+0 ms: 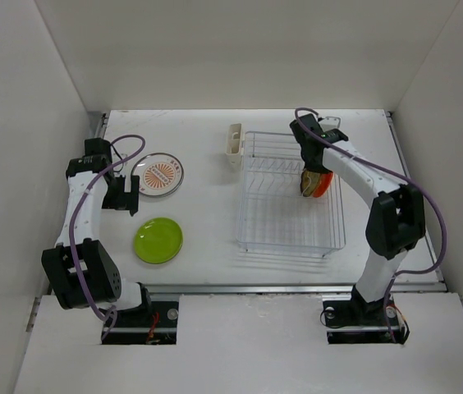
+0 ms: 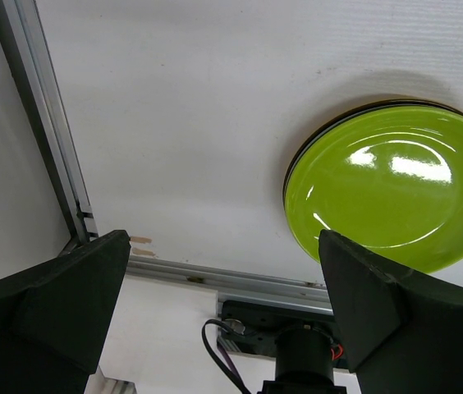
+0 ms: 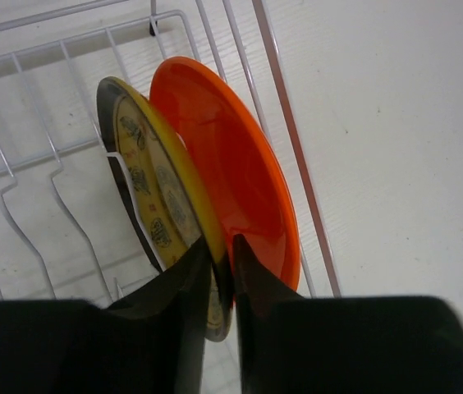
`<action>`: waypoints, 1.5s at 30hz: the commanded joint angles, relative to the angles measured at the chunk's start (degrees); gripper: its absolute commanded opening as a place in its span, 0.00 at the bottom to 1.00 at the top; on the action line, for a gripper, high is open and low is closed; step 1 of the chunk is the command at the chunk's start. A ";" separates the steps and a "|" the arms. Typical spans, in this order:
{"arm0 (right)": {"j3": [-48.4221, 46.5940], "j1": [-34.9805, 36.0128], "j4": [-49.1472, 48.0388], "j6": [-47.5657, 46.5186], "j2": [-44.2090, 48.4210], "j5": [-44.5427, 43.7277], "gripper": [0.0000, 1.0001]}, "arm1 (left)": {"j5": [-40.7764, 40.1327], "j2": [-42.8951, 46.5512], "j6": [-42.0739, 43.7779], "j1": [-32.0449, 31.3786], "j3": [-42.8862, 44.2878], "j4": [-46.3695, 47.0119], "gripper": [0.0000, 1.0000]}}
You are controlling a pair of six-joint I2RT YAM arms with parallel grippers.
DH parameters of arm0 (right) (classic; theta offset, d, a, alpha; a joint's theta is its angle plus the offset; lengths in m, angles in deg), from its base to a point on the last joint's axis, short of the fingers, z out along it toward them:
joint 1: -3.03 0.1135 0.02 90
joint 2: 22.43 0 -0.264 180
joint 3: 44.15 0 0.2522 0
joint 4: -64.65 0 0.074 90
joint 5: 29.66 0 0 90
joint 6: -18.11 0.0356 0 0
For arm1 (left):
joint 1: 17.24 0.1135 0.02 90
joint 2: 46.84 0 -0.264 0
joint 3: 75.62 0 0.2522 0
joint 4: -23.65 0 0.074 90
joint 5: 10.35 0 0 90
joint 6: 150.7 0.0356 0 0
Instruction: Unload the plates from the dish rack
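Note:
Two plates stand on edge in the wire dish rack, at its far right: a yellow patterned plate and an orange plate right behind it. My right gripper is shut on the yellow plate's rim, with one finger on its patterned face and the other in the gap before the orange plate. In the top view the right gripper reaches down into the rack. A lime green plate and a white plate with an orange centre lie flat on the table at left. My left gripper hovers open to the left of them, holding nothing.
A cream cup hangs on the rack's far left corner. The rack's wire ribs surround the held plate. In the left wrist view the lime plate lies near the table's metal front rail. White walls enclose the table.

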 commanded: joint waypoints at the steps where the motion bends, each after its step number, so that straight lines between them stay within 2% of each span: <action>1: 0.17 0.17 -2.36 0.02 2.00 -1.41 0.18 | -0.12 0.77 0.68 0.29 -0.81 -0.48 1.00; 4: 0.17 0.17 -1.83 -0.59 3.49 -1.42 0.08 | -0.12 0.77 0.68 0.29 -0.81 -0.48 1.00; 5: 0.17 0.17 -1.83 -0.59 4.11 -1.42 0.00 | -0.12 0.77 0.68 0.29 -0.81 -0.48 1.00; 12: -7.37 2.36 3.87 -1.65 10.35 -8.00 0.00 | -0.12 1.30 0.68 0.29 -0.81 -0.48 1.00; 16: -15.89 5.26 11.60 0.28 11.67 -15.63 0.00 | 1.19 1.82 -0.37 0.29 -0.81 -1.00 1.00; 19: -22.67 8.51 16.01 2.22 12.38 -16.62 0.00 | 2.42 2.52 -0.99 0.29 -0.81 -1.00 1.00; 21: -22.86 13.08 12.62 2.22 14.83 -9.80 0.00 | 2.43 3.24 -2.22 0.29 -0.81 -0.30 1.00; 22: -19.98 16.14 9.80 0.74 15.54 -1.85 0.00 | 2.43 3.84 -3.53 0.29 -0.28 0.40 1.00; 23: -19.95 17.74 6.73 0.21 16.15 2.41 0.00 | 1.82 3.85 -4.06 0.29 -0.28 0.93 1.00; 26: -12.15 22.31 -6.63 0.20 16.16 14.89 0.00 | -0.71 3.85 -6.08 0.29 1.03 0.93 1.00; 27: -9.09 24.67 -9.88 0.20 15.03 22.93 0.00 | -1.86 4.37 -7.39 0.29 1.65 0.93 1.00; 28: -8.10 25.74 -15.57 0.20 12.58 26.41 0.00 | -2.66 5.07 -7.41 0.29 1.65 0.93 1.00; 30: -8.09 28.46 -19.13 0.20 9.15 32.74 0.00 | -3.80 7.88 -7.41 0.29 2.18 2.42 1.00; 34: -13.33 33.03 -24.67 2.04 -0.87 39.17 0.00 | -5.04 12.46 -7.41 0.29 2.18 4.09 1.00; 38: -22.03 36.47 -26.61 2.57 -11.94 44.37 0.00 | -6.18 11.76 -7.41 0.29 2.71 4.10 1.00; 42: -24.17 37.18 -27.83 4.50 -20.30 46.74 0.00 | -6.18 11.76 -7.94 0.29 0.86 4.10 1.00; 45: -21.64 37.18 -29.25 5.83 -22.15 47.27 0.12 | -6.71 12.29 -7.32 0.29 -0.37 4.10 1.00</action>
